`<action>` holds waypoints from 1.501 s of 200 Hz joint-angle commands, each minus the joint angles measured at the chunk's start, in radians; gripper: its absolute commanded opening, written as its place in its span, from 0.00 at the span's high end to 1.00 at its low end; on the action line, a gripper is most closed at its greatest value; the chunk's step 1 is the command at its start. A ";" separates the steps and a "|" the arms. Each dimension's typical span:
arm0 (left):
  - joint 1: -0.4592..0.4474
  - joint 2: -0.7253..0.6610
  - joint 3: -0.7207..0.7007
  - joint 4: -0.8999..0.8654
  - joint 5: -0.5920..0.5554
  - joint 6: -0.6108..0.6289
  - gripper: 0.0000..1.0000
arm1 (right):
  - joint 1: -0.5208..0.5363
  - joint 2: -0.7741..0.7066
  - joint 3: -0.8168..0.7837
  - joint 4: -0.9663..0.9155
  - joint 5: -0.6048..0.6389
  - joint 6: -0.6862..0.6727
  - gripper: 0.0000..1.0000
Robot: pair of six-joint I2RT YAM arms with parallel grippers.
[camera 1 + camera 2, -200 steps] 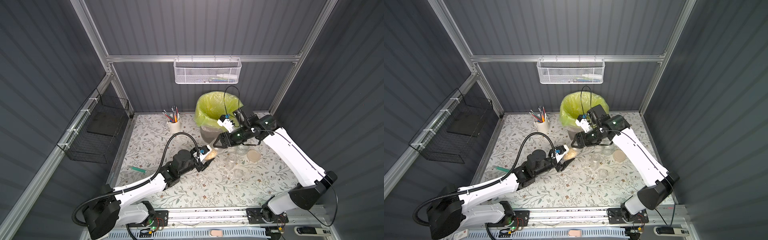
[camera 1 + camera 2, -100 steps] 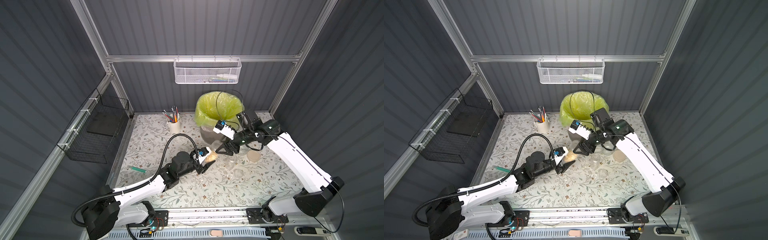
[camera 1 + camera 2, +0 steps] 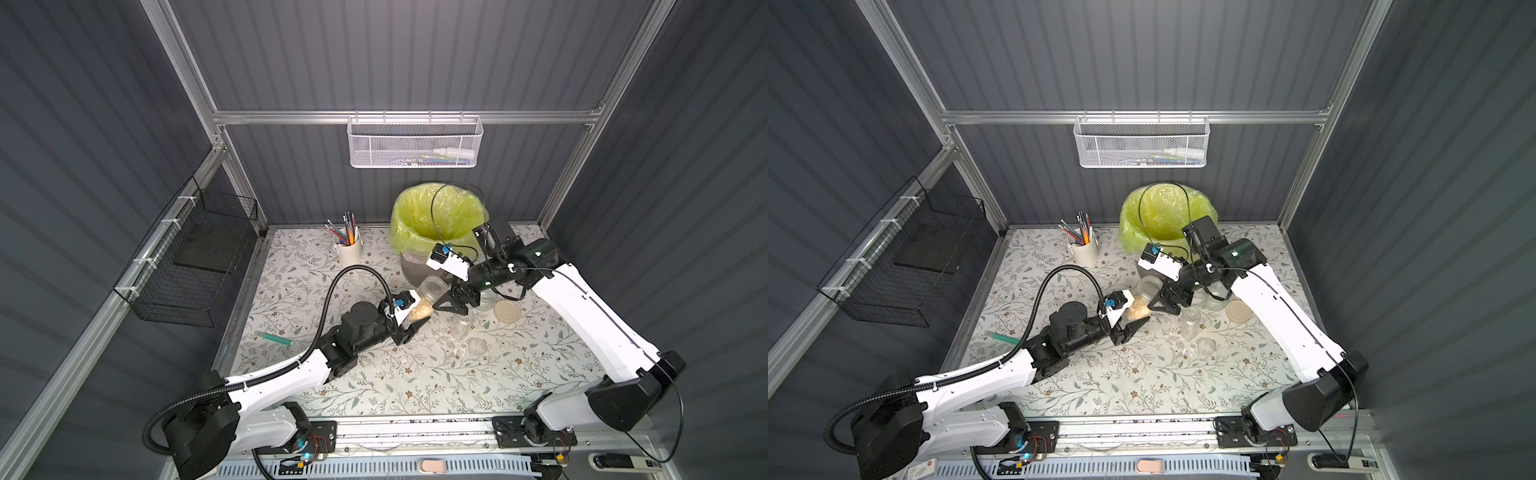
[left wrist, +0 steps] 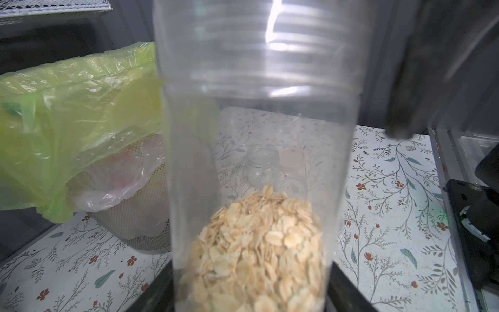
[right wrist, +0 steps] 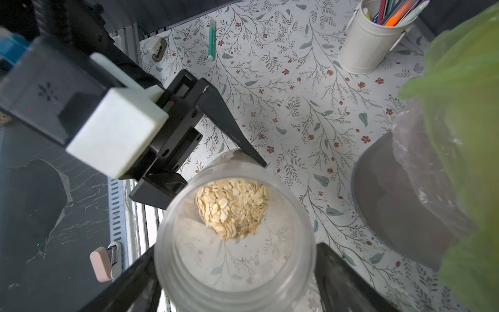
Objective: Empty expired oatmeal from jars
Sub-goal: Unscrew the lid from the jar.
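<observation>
Currently jar (image 3: 424, 301) tilted: base at 7 o'clock, clamped in left fingers (image 5: 221, 118), oatmeal (image 3: 417, 312) settled there; mouth toward 1 o'clock, flanked by right fingers (image 5: 343, 278), spread apart. Bin (image 3: 401, 226) at 12 o'clock.

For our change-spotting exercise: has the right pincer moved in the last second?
Yes. In a top view the right pincer has drawn back from the green-bagged bin, lower in the picture, and its jaws have opened.
</observation>
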 commanded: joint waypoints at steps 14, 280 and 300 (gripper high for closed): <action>-0.004 -0.010 0.024 0.051 0.001 -0.012 0.87 | -0.027 -0.090 -0.083 0.124 -0.024 0.032 0.06; -0.007 0.077 0.158 -0.115 -0.196 0.302 0.88 | -0.135 -0.030 0.019 0.019 0.002 1.223 0.13; -0.006 0.080 0.166 -0.125 -0.195 0.312 0.88 | -0.128 -0.002 0.030 0.030 -0.011 1.226 0.12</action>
